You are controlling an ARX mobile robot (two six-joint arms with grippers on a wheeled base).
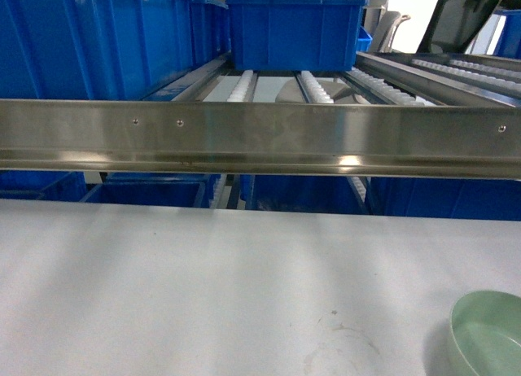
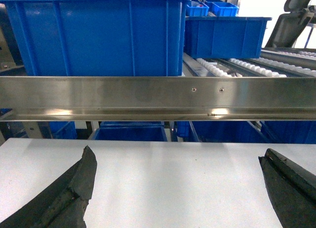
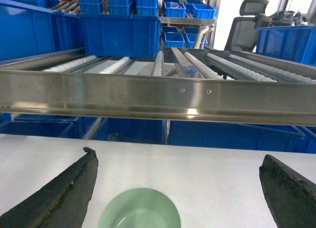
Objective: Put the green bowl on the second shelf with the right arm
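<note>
The green bowl (image 1: 487, 334) is small, round and pale mint, smooth and plain with a thin rim. It sits upright and empty on the white desk (image 1: 203, 295), at the near right corner of my head view, cut off by the picture's edge. In my right wrist view it (image 3: 139, 209) lies at the bottom edge, a little left of centre.

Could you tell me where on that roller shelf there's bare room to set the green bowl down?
The rollers between the steel front rail and the blue bin at the back are bare. The left side is crowded by a large blue bin. The green bowl sits on the white table, under the open right claw.
</note>
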